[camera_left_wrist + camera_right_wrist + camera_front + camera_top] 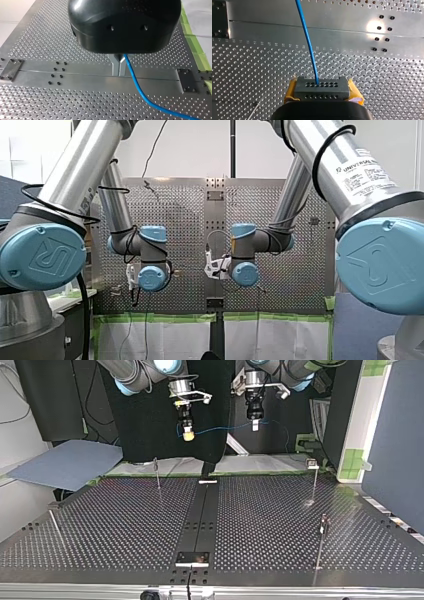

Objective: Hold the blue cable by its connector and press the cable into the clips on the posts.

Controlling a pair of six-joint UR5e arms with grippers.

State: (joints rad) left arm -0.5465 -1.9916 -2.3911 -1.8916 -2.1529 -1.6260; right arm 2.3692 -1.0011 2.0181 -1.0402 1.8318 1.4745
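Note:
In the top view both grippers hang high above the perforated table (125,530). My right gripper (188,435), with yellow pads, is at that view's left and my left gripper (255,424) is at its right. The blue cable (220,428) sags between them. In the right wrist view the yellow pads (291,90) are shut on the cable's dark connector block (322,88), and the cable (308,42) runs straight ahead from it. In the left wrist view the metal fingers (115,63) are shut on the cable (140,92), which trails off beside them. Thin clip posts (157,473) (314,480) (322,540) stand on the table.
Another thin post (56,527) leans near the table's edge at the top view's left. A dark centre strip (202,510) runs across the table, with a small metal plate (192,558) at its near end. A blue-grey sheet (65,467) lies beyond the table's far corner.

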